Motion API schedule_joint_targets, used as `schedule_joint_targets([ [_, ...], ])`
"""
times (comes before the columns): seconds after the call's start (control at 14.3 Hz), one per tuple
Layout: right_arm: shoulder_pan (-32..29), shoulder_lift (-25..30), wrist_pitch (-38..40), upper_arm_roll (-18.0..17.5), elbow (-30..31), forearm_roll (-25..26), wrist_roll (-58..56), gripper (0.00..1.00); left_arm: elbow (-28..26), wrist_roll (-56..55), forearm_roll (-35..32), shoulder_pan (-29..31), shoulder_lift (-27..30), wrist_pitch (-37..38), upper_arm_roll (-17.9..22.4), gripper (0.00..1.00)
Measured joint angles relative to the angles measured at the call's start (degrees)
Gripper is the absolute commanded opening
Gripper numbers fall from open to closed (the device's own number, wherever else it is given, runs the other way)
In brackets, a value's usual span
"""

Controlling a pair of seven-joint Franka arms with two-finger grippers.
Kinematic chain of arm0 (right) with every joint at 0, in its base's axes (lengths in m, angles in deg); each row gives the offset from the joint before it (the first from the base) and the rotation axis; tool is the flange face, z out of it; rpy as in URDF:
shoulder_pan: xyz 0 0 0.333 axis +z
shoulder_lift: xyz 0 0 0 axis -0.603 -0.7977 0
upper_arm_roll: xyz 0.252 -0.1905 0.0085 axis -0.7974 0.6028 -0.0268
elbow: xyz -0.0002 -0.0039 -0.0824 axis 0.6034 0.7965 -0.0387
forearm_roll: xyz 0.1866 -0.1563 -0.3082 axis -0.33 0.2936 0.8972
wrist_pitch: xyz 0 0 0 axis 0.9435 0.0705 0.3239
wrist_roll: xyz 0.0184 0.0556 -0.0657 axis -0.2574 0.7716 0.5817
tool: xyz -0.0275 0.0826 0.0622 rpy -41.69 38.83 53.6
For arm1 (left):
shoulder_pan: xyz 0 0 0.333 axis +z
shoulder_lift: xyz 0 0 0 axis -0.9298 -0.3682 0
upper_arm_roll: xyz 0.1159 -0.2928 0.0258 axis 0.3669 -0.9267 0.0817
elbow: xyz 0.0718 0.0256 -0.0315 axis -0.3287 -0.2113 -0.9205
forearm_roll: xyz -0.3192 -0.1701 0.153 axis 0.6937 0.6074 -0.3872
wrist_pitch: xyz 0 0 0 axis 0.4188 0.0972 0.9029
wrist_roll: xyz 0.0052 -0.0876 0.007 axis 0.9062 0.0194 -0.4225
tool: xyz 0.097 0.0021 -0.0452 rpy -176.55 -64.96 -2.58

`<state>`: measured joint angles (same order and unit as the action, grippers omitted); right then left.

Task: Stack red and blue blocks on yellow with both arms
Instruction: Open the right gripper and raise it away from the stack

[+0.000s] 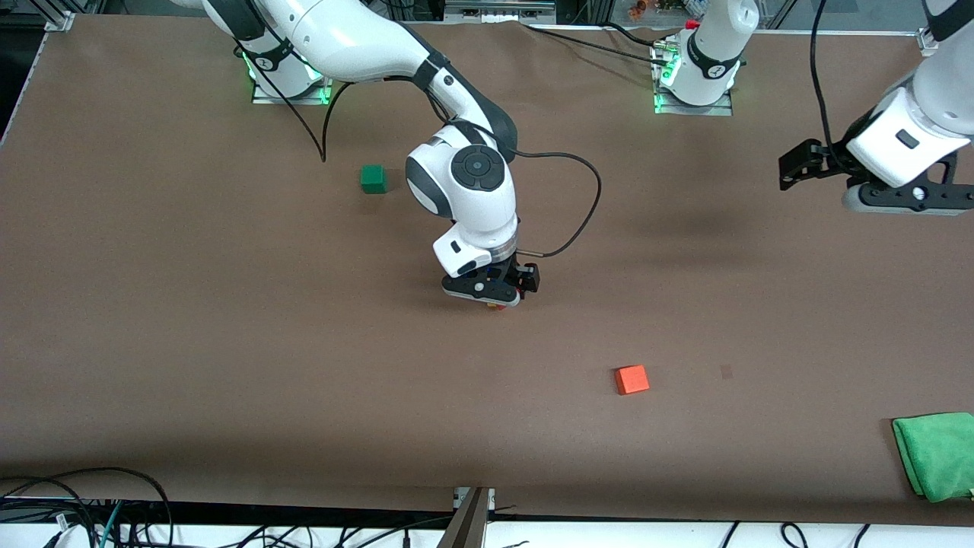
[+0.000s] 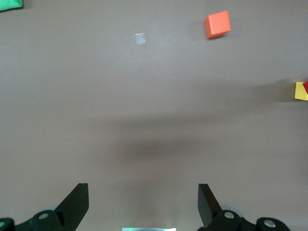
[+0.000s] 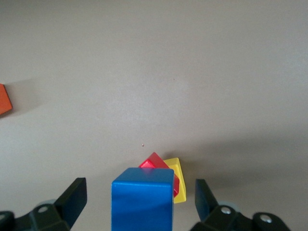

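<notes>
Your right end effector [image 3: 137, 199] hangs released around the blue cube [image 3: 142, 199] atop red [image 3: 155, 161] and yellow [image 3: 177, 179]; the left end effector [image 2: 143, 204] waits released over bare brown tabletop [image 1: 228, 320]; a matte orange cube [image 1: 631, 379] sits nearer the camera.

White jointed arms [image 1: 464, 190], black joint bands, black cables, black two-finger grippers, green-lit bases [image 1: 692, 95]

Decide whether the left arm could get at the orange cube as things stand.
Probably yes: the orange cube sits alone on bare table, the open left gripper hangs above the left arm's end, and the right gripper is over the stack.
</notes>
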<state>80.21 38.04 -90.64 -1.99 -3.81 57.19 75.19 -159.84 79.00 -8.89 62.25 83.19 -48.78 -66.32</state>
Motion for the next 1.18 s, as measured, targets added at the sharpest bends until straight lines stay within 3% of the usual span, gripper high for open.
schedule_joint_targets([
  [0.28,-1.83,2.77,5.19,0.58,-2.03,-0.96,0.16,1.00,1.00,1.50,0.00,2.52,0.14,-0.06,-0.74,1.00],
  [0.77,-13.84,16.02,23.15,0.92,-1.96,-8.27,-12.97,1.00,1.65,1.72,0.53,2.70,0.25,1.91,-1.31,1.00],
  [0.98,-19.67,23.48,29.17,1.17,3.49,-8.52,-22.03,1.00,1.66,1.75,1.53,2.70,0.24,2.06,-1.44,1.00],
  [1.18,-24.64,33.61,31.82,2.25,13.56,-8.55,-30.48,1.00,1.65,1.84,1.53,2.70,0.08,2.11,-1.46,1.00],
])
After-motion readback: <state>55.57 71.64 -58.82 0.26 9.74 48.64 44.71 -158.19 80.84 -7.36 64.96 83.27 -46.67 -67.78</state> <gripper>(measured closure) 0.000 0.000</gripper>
